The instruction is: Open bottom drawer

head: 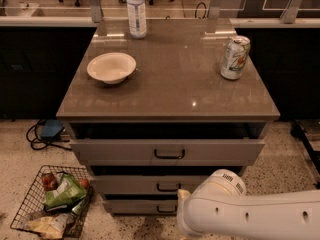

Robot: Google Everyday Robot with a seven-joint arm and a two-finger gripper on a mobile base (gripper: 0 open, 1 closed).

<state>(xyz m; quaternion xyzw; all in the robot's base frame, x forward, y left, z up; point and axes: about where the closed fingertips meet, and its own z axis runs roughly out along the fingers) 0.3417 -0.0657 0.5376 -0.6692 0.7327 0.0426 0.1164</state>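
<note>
The cabinet has three light-grey drawers with black bar handles. The bottom drawer (135,206) is the lowest one, just above the floor, and its handle (165,210) shows partly at the edge of my arm. My white arm (250,215) fills the lower right and covers the right half of the bottom drawer. Only a pale sliver of my gripper (181,198) shows at the arm's left edge, just right of and slightly below the middle drawer's handle. I cannot tell whether it touches the handle.
The top drawer (169,151) and the middle drawer (150,185) stand slightly out with dark gaps above them. On the cabinet top (170,84) are a white bowl (111,66), a water bottle (136,11) and a can (235,57). A wire basket of snacks (52,201) sits on the floor at the left.
</note>
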